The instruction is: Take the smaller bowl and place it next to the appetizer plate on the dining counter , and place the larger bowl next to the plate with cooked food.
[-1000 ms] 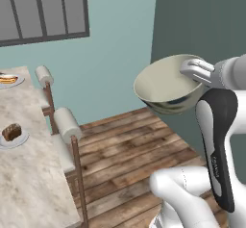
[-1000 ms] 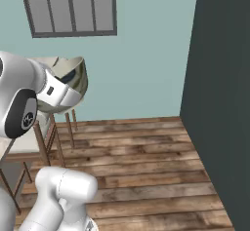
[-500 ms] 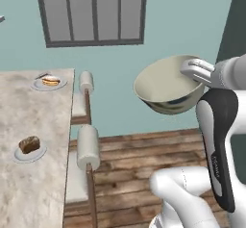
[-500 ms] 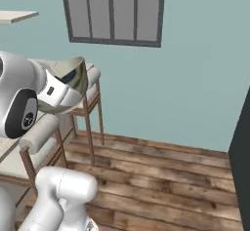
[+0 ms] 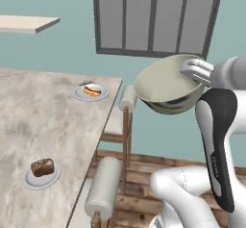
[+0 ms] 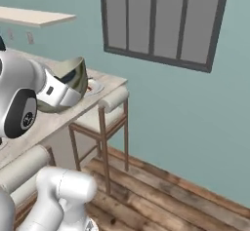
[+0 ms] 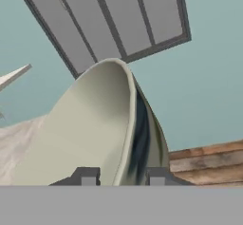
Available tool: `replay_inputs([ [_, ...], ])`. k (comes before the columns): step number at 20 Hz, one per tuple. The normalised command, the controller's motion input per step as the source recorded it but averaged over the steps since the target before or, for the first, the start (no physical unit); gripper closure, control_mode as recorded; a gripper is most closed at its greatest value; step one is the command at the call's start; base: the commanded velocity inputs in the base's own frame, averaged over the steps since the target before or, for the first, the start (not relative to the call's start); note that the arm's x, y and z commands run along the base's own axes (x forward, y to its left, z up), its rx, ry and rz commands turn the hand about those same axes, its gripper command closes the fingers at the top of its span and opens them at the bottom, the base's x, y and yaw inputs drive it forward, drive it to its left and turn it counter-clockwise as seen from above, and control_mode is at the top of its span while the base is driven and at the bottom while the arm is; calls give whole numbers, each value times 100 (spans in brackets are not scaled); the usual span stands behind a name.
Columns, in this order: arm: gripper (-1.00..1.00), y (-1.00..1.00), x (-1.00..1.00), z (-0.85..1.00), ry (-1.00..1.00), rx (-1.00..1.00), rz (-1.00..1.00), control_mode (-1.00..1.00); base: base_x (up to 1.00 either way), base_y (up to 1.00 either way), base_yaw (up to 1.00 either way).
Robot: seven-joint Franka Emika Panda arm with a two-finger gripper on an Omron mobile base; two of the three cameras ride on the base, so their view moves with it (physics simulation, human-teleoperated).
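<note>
Currently one bowl (image 5: 166, 87) is pinched by its rim between the gripper (image 7: 122, 176) fingers (image 7: 87, 176), one inside, one outside, tilted and held high for carrying. Off to the fingers' side, two plates (image 5: 91, 92) (image 5: 42, 174) are counted on the dining counter (image 5: 43, 126), beside two stools (image 5: 106, 186).

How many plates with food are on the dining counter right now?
2. One plate sits near the dining counter's far edge by the stool; the other plate lies nearer the camera. More may lie out of frame.
</note>
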Motion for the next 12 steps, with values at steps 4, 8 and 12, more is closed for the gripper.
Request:
replay_inputs([
  [4,100,0,0,0,0,0,0,100,100,-20,54],
  [8,100,0,0,0,0,0,0,100,100,-14,53],
  [12,100,0,0,0,0,0,0,100,91,-2,55],
])
